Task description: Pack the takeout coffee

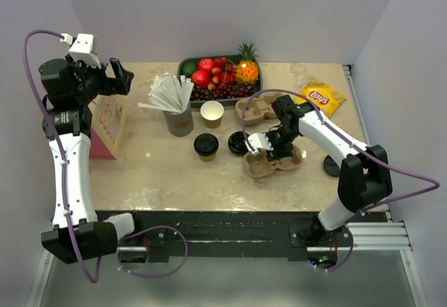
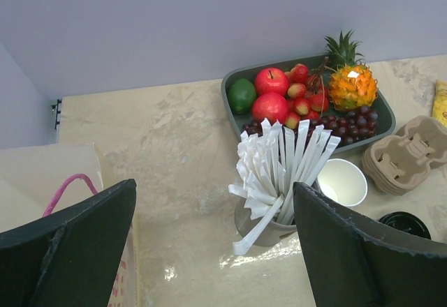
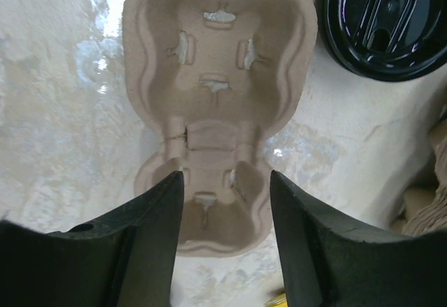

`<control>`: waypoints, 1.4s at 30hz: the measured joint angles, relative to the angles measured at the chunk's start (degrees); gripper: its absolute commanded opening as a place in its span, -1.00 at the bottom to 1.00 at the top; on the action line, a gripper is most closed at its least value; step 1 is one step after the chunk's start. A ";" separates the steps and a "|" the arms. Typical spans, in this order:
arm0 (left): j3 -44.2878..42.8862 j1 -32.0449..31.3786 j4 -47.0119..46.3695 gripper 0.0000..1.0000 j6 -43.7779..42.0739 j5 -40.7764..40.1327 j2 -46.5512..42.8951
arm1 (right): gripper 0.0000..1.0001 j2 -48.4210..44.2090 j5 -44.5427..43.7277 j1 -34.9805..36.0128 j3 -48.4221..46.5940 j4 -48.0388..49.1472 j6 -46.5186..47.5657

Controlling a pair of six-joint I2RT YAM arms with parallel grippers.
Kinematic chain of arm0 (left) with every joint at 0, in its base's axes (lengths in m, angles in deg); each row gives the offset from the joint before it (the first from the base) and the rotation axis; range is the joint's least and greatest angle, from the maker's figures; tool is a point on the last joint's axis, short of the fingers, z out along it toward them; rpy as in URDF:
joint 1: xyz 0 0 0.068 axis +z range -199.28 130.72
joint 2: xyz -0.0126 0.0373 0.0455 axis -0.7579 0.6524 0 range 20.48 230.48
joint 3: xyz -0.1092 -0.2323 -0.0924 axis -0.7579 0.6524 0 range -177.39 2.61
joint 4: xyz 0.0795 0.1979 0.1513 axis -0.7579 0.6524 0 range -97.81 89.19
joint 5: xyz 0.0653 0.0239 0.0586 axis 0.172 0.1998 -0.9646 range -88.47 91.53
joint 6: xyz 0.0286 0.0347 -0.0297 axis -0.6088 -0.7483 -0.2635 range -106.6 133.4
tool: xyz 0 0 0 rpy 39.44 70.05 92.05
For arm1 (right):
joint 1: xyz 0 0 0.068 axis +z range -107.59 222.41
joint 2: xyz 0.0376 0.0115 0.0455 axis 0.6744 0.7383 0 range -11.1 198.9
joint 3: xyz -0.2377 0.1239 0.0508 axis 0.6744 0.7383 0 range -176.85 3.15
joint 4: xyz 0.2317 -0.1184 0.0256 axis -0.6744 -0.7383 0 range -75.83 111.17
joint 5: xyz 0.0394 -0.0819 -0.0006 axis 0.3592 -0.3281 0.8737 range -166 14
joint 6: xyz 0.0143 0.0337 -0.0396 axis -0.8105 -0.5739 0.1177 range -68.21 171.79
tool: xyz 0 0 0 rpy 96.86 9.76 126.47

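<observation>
The takeout coffee (image 1: 206, 144), a small brown paper cup with a black lid, stands upright near the middle of the table. My right gripper (image 1: 268, 152) (image 3: 227, 176) hangs open to its right. It is just over a brown pulp cup carrier (image 3: 218, 77), its fingers straddling the carrier's near pocket with nothing gripped. That carrier (image 1: 278, 165) lies flat on the table. My left gripper (image 1: 120, 77) (image 2: 214, 188) is raised at the far left, wide open and empty, above a pink-handled paper bag (image 1: 108, 127). The coffee is hidden in both wrist views.
A loose black lid (image 1: 239, 143) (image 3: 386, 22) lies between the coffee and the carrier. A lidless paper cup (image 1: 211, 114) stands beside a grey cup of wrapped straws (image 1: 178, 111). At the back are a stack of carriers (image 1: 255, 108), a fruit tray (image 1: 220, 77) and a chips bag (image 1: 320, 98).
</observation>
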State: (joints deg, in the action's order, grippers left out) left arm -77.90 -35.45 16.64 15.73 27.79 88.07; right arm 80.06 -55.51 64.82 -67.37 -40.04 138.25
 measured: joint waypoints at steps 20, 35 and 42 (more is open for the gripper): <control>0.61 0.52 0.04 0.95 0.00 0.15 -0.87 | 0.13 3.67 -3.30 1.97 3.72 4.61 6.19; 0.61 0.90 0.02 0.95 0.02 0.17 -0.87 | -0.02 6.05 -3.48 2.38 3.67 4.72 2.56; 0.66 1.22 0.00 0.95 0.04 0.39 -0.87 | -0.24 6.34 -3.52 2.58 3.67 5.18 0.20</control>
State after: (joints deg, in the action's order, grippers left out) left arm -77.24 -34.23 16.64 15.78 28.19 87.20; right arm 86.40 -59.03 67.40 -63.70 -34.86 138.44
